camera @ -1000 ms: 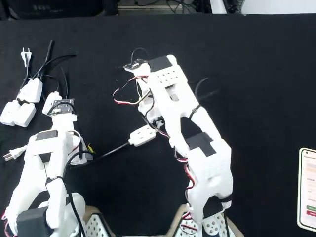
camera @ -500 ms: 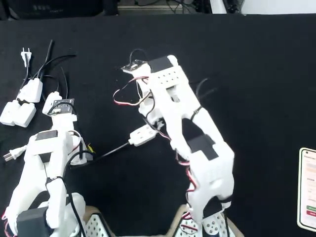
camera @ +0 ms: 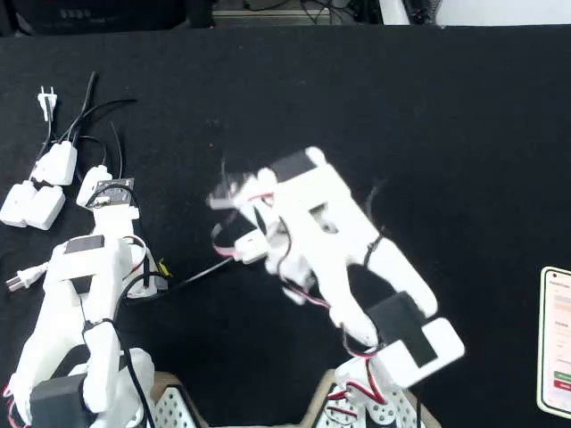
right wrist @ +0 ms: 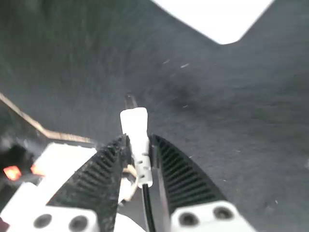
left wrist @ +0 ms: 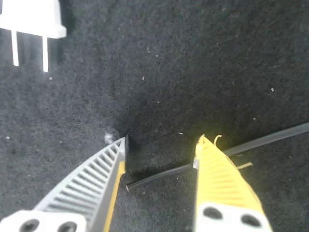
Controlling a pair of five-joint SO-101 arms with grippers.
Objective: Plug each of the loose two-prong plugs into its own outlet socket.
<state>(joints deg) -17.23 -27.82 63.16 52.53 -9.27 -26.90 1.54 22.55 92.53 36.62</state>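
Carry step: your right hand (right wrist: 139, 139) grips a plug (right wrist: 134, 120), close to the outlet socket block at mid-table. Next, align its prongs to a free socket.

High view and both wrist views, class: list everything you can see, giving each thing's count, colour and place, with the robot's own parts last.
table: one, black, under everything
socket blocks: about five, white, all but one clustered at the table's far left
far plug: one, white, two prongs, beyond the blocks
near plug: one, white, at the table's left edge, nearer the robot
corded plug: one, white, held mid-table
black cable: one, runs left from the socket block at mid-table
phone: one, light screen, at the right edge
left gripper: one, grey and yellow, open above the cable
right gripper: one, black, shut on the corded plug
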